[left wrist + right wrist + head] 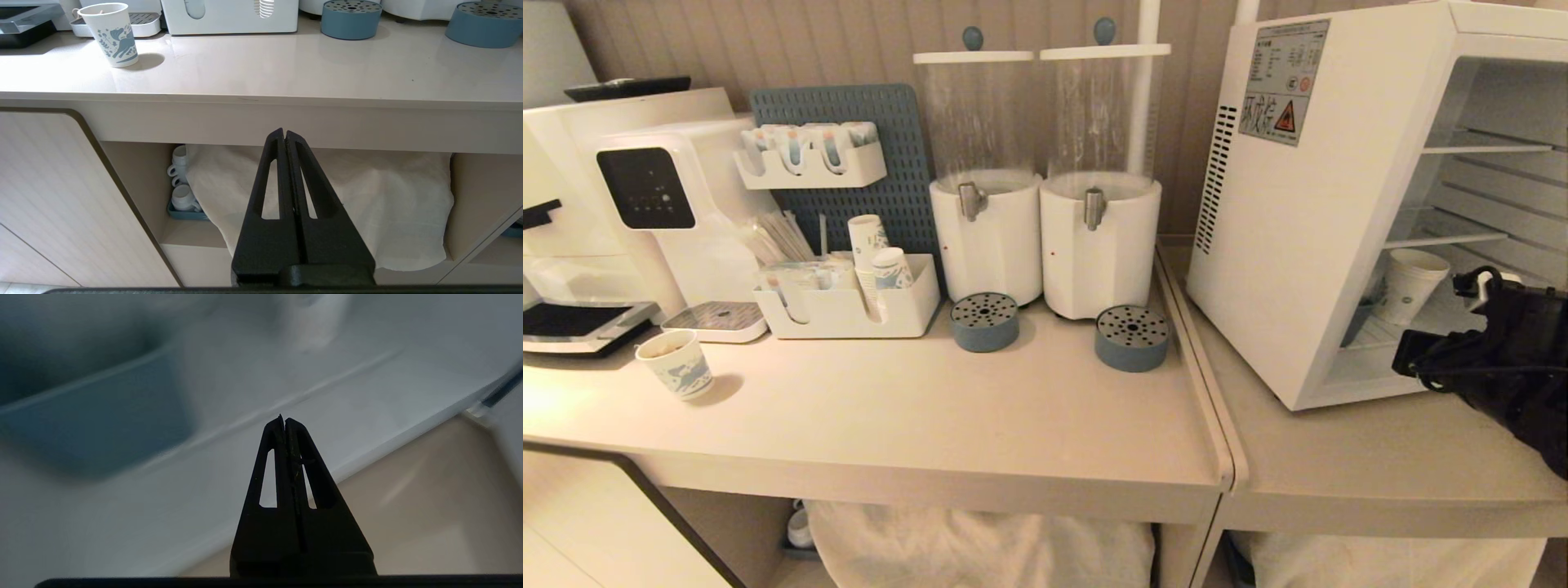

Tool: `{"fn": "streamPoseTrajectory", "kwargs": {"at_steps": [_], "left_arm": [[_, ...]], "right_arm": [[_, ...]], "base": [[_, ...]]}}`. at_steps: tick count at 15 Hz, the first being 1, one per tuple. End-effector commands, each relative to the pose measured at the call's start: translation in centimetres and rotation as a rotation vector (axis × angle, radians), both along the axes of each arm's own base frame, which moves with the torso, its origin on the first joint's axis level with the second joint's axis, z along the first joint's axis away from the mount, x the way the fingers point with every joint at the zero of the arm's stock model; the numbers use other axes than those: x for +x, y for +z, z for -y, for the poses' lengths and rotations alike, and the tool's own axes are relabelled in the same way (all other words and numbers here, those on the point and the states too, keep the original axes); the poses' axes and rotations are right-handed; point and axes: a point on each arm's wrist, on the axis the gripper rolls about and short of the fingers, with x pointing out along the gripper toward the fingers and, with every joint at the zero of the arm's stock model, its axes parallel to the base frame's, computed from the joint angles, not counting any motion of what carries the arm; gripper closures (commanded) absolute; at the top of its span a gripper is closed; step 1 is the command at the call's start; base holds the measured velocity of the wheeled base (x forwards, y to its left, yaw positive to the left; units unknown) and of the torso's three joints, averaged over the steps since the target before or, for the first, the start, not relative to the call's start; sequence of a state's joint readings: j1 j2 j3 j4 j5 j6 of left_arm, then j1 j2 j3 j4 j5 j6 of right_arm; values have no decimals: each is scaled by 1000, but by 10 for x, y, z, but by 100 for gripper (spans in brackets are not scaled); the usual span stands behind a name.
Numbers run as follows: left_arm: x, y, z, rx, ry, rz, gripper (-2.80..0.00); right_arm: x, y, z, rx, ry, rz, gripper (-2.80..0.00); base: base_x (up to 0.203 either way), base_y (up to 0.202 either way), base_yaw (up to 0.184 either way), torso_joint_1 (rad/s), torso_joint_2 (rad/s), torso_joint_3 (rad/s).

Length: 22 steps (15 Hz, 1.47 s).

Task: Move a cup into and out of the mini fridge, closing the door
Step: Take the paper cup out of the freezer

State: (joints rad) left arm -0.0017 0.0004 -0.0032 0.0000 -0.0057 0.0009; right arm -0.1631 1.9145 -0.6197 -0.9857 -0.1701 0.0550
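The fridge [1290,245] stood open on the right-hand counter [1339,465], its side vents and warning sticker facing the camera, wire shelves visible inside. The cup [1411,284] sat upright on the fridge's bottom level, near the front opening and below the lower wire shelf. The door was seen only in part, at the right edge of the right wrist view.

The right gripper [282,418] had its fingers pressed together, holding nothing, pointed at the fridge's lower front edge where it met the counter; a blue tray-like shape [94,412] lay blurred beyond it. In the head view the right arm [1494,359] showed as a black mass at the right edge, just in front of the fridge opening and apart from the cup.

The left gripper [284,132] hung below the counter's edge, fingers likewise together and empty, facing a shelf with white cloth [327,196] and a few mugs [182,183].

On the left counter [931,408] stood a shorter printed cup [676,363], two dispensers [1045,237] with blue drip trays [985,321], an organiser [849,306] holding stacked cups, and a water machine [662,204].
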Motion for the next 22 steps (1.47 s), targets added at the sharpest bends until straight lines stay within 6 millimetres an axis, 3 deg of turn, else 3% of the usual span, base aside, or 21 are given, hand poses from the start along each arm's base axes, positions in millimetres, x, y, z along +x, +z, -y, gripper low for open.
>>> {"fn": "streamPoseTrajectory", "kwargs": {"at_steps": [1, 5, 11, 18, 19, 22], "left_arm": [[0, 0, 0, 1, 0, 3, 0], [0, 0, 0, -1, 0, 3, 0], [0, 0, 0, -2, 0, 3, 0], [0, 0, 0, -1, 0, 3, 0], [0, 0, 0, -1, 0, 3, 0], [0, 0, 0, -1, 0, 3, 0]], "right_arm": [[6, -24, 9, -33, -25, 78, 0], [13, -19, 12, -102, -59, 136, 0], [47, -35, 19, -159, -98, 167, 0], [50, -35, 20, -170, -100, 168, 0], [50, -35, 20, -174, -107, 166, -280], [53, -30, 21, -181, -128, 187, -280]], "base": [[0, 0, 0, 0, 0, 0], [0, 0, 0, 0, 0, 0], [0, 0, 0, 0, 0, 0], [0, 0, 0, 0, 0, 0], [0, 0, 0, 0, 0, 0], [0, 0, 0, 0, 0, 0]]}}
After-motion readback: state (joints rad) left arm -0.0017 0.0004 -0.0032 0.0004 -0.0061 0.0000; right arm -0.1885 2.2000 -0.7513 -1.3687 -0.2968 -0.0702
